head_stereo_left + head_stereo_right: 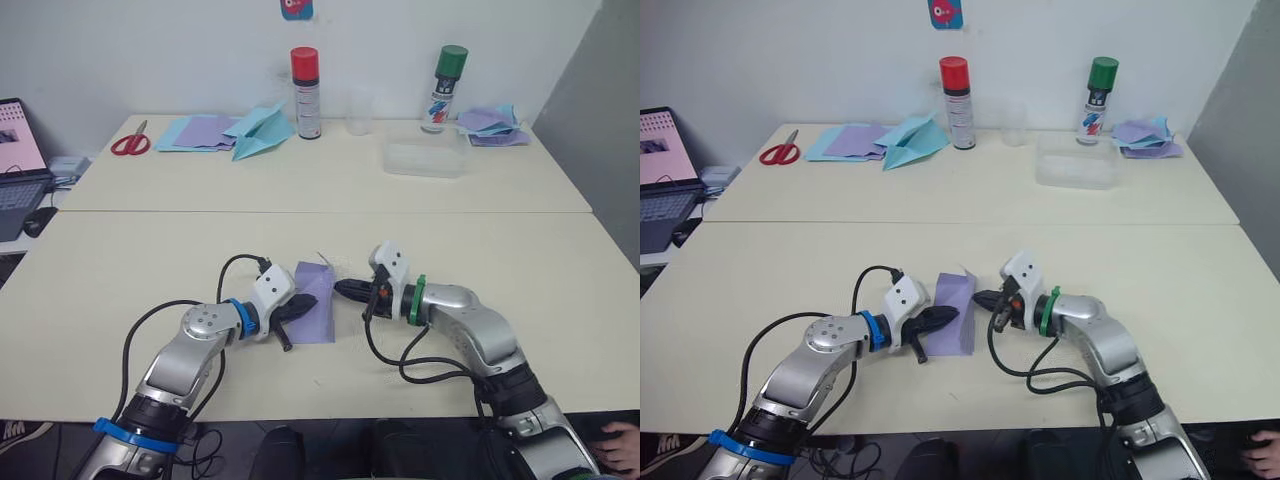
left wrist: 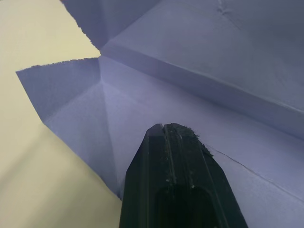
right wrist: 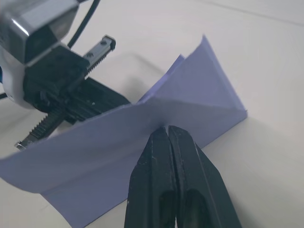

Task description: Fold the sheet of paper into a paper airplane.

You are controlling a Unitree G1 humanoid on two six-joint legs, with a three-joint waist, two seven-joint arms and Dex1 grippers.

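The lavender sheet of paper (image 1: 320, 320) lies partly folded at the front middle of the near table, one flap standing up. My left gripper (image 1: 303, 305) reaches in from the left, shut, its tip resting on the creased inside of the sheet (image 2: 213, 71). The left fingertips (image 2: 171, 130) hold nothing between them. My right gripper (image 1: 340, 290) comes from the right and is shut on nothing, its tips against the raised flap of the sheet (image 3: 199, 85). In the right wrist view the right gripper (image 3: 167, 128) meets the flap, and the left gripper's body (image 3: 61, 80) sits behind it.
On the far table stand a red-capped spray can (image 1: 305, 92), a green-capped can (image 1: 444, 88), a clear cup (image 1: 360, 112) and a clear container (image 1: 425, 158). A light-blue paper plane (image 1: 262, 132), stacked sheets (image 1: 205, 132), scissors (image 1: 130, 143) and a laptop (image 1: 15, 160) lie left.
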